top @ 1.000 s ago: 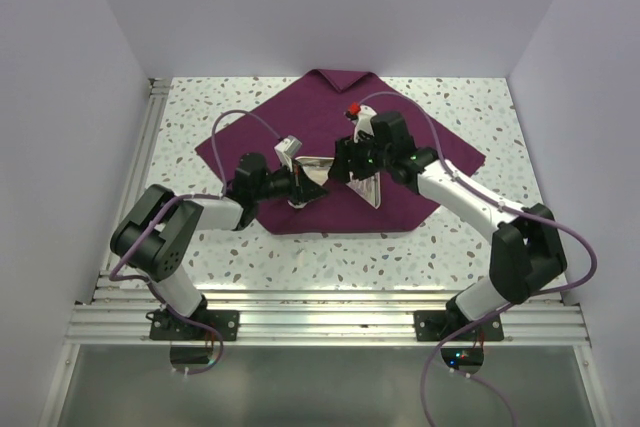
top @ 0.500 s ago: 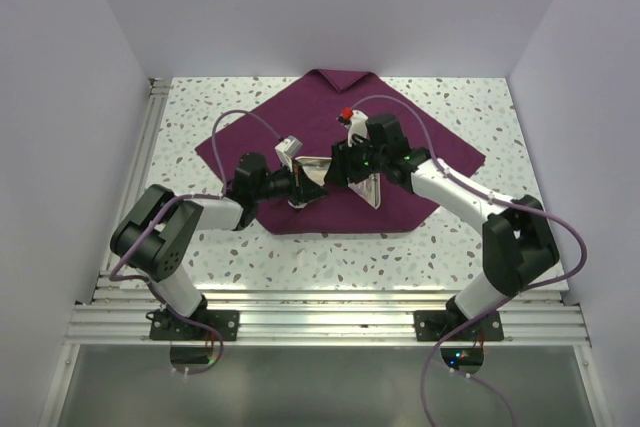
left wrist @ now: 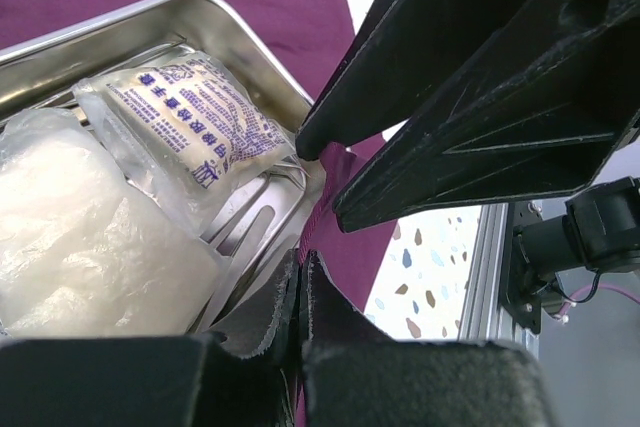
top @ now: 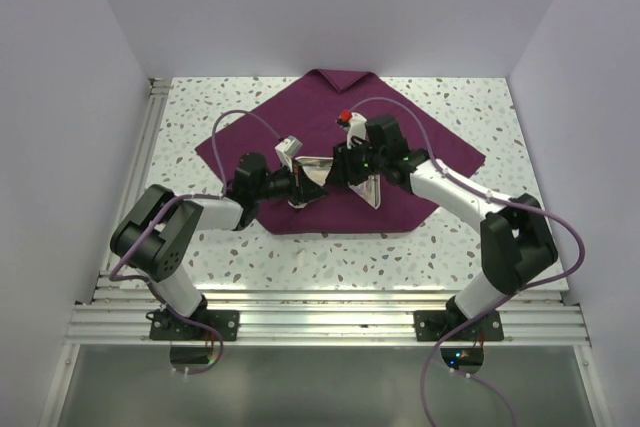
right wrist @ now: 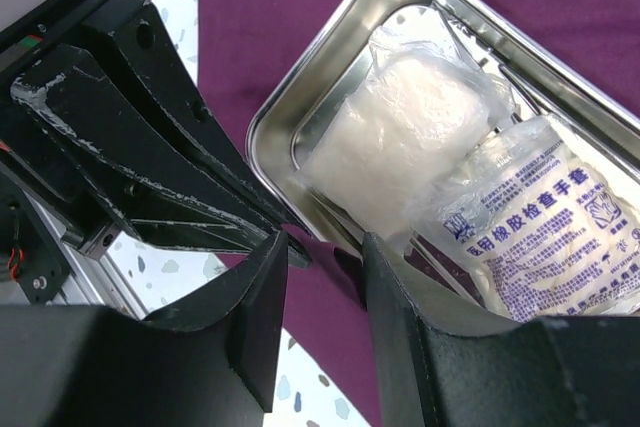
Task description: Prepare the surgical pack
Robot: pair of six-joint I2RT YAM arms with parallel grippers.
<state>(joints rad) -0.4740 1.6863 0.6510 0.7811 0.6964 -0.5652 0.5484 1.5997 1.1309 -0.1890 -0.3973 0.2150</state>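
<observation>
Left gripper (left wrist: pixel 298 282): clamped tight on a fold of the surgical pack (top: pixel 300 112), which lies spread on the table (top: pixel 200 107) beneath the steel tray (right wrist: pixel 300 82). Right gripper (right wrist: pixel 322 252): jaws partway apart astride that fold by the tray's corner; we cannot tell whether they bite. The tray holds a white packet (right wrist: pixel 400 117) and a printed packet (right wrist: pixel 540 217), the latter cut off at the frame's edge. Overhead, the arms hide most of the tray.

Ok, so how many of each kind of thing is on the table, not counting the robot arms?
purple cloth: 1
shiny tray: 1
plastic packets: 2 (white packet, printed packet)
Total: 4 that show clearly
</observation>
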